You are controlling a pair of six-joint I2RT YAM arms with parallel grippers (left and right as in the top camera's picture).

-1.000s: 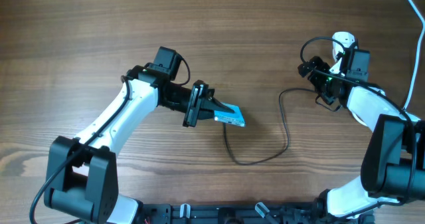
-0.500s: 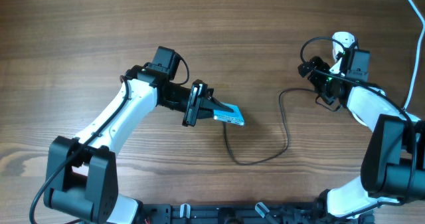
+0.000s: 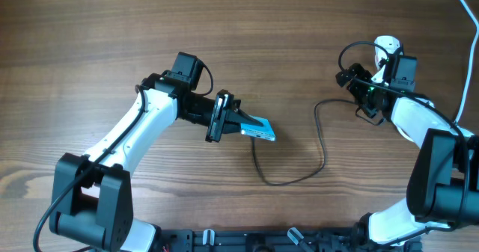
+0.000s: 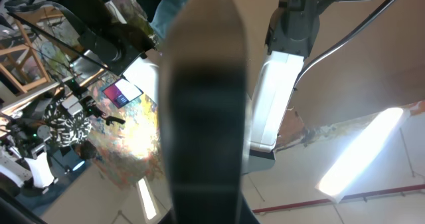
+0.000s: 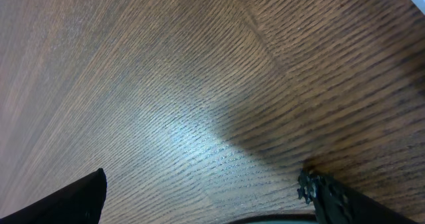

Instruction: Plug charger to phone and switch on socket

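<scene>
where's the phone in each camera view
Overhead: the phone is near the centre, pinched in the left end effector over the table.
Left wrist: probably the blurred grey slab running up the middle; too blurred to be sure.
Right wrist: not in it, mostly bare table.
Shared landmark: the wood-grain table, clear in overhead and right wrist.

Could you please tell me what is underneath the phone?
The charger cable emerges from under the phone, which the left gripper holds over the wooden table. Its connector end is covered, so whether it is plugged in cannot be told.
</scene>
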